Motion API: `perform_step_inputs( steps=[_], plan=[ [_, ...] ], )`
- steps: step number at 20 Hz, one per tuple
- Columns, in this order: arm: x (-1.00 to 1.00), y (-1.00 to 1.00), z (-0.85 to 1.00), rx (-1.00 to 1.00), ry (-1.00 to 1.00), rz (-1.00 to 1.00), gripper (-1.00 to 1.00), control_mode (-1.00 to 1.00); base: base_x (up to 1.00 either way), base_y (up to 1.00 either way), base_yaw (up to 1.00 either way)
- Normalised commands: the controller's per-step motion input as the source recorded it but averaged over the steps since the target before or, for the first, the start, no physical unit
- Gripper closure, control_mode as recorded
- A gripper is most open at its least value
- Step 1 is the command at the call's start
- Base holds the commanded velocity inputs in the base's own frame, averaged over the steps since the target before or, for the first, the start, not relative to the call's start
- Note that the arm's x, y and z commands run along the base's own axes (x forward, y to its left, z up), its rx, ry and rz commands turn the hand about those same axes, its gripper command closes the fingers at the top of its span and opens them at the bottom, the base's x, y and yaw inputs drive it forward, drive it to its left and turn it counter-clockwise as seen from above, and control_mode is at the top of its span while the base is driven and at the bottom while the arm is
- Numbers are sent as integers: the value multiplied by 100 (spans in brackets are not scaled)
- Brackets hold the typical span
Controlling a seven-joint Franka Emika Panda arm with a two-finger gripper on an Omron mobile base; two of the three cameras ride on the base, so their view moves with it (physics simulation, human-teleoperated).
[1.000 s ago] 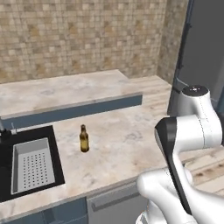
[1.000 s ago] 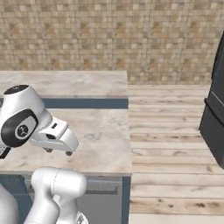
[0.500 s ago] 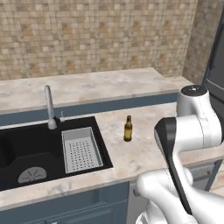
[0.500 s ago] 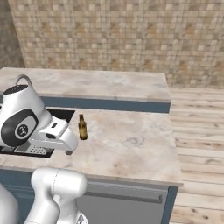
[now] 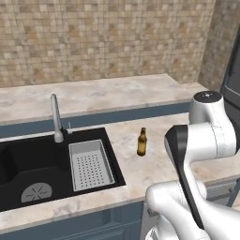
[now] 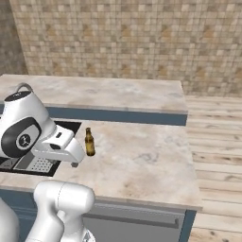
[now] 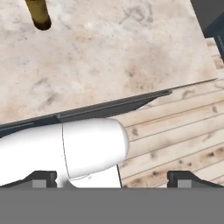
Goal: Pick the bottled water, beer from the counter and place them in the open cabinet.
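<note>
Base: is driving along the counter (image 5: 159,168); against the views of a second ago, the whole scene is sliding sideways, so the camera is moving, not the objects.
Still in frame: the black sink (image 5: 28,164), the faucet (image 5: 56,117) and the perforated tray (image 5: 90,164) are showing in the left base view.
Beer (image 5: 141,142): is standing upright on the counter, near the sink's right edge, well apart from the robot's hand; its lower body (image 7: 38,13) is showing at the top of the hand view.
Bottled water: is not being located in these views.
Gripper (image 7: 113,177): is standing released, jaws spread wide, nothing between the fingertips; in the right base view the hand (image 6: 66,147) is hanging just left of the beer, short of touching it.
Step in hand: judged as the approach to the beer, no grasp begun.
Meaning for task: the base is bringing the beer within reach; neither bottle is placed yet.
Risk: the narrow bottle is likely to tip if nudged sideways.
</note>
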Motion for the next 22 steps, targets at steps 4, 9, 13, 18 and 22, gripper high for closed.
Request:
perform_step_inputs(
  steps=[4,9,13,18,22],
  plan=[
    [0,0,0,0,0,0,-100,100,8,0,0],
    [0,0,0,0,0,0,-100,100,25,0,0],
    [0,0,0,0,0,0,-100,100,40,5,0],
    [0,0,0,0,0,0,-100,100,0,0,0],
    [0,0,0,0,0,0,-100,100,1,0,0]
  ],
)
